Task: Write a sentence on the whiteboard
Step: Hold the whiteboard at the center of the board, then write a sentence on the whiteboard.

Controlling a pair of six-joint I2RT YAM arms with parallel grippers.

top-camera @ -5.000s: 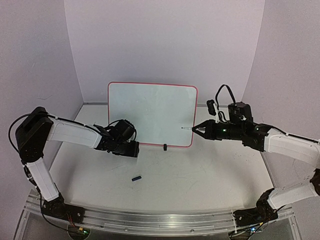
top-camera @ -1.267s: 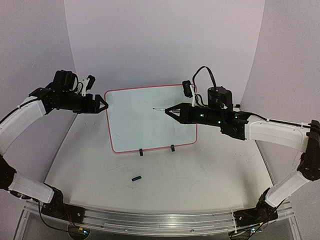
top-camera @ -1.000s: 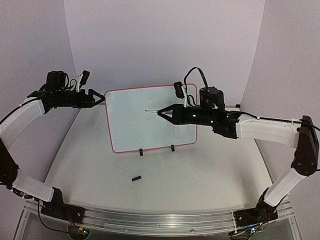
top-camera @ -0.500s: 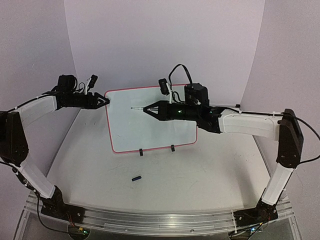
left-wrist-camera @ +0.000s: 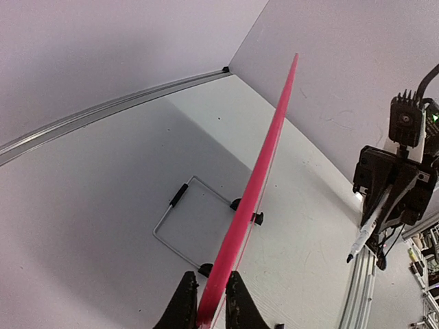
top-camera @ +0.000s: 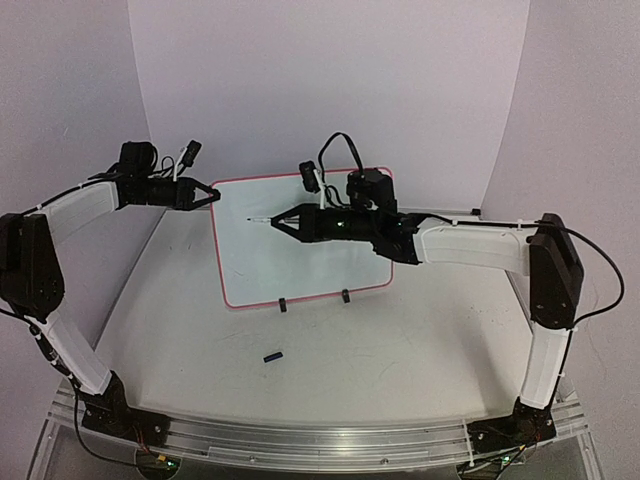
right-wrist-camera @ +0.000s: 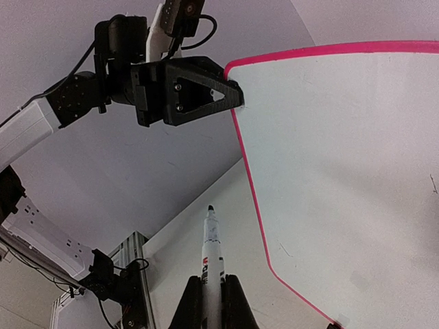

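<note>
The whiteboard (top-camera: 300, 268), white with a thin red rim, stands upright on two black feet at mid-table. My left gripper (top-camera: 212, 196) is shut on its top-left corner; the left wrist view shows the red rim (left-wrist-camera: 260, 171) pinched between the fingers of that gripper (left-wrist-camera: 210, 277). My right gripper (top-camera: 281, 219) is shut on a white marker pen (top-camera: 262, 220), uncapped. Its dark tip points left in front of the board's upper left part; contact cannot be told. From the right wrist, the pen (right-wrist-camera: 210, 250) sits in the gripper (right-wrist-camera: 211, 277) beside the board (right-wrist-camera: 343, 157). No sentence shows on the board.
A small dark pen cap (top-camera: 272, 356) lies on the table in front of the board. A wire stand (left-wrist-camera: 175, 223) props the board from behind. Flat pale walls enclose the back and sides. An aluminium rail (top-camera: 300, 440) runs along the near edge.
My left gripper has closed on the board's top-left corner. The right arm has carried the pen leftward across the board's face.
</note>
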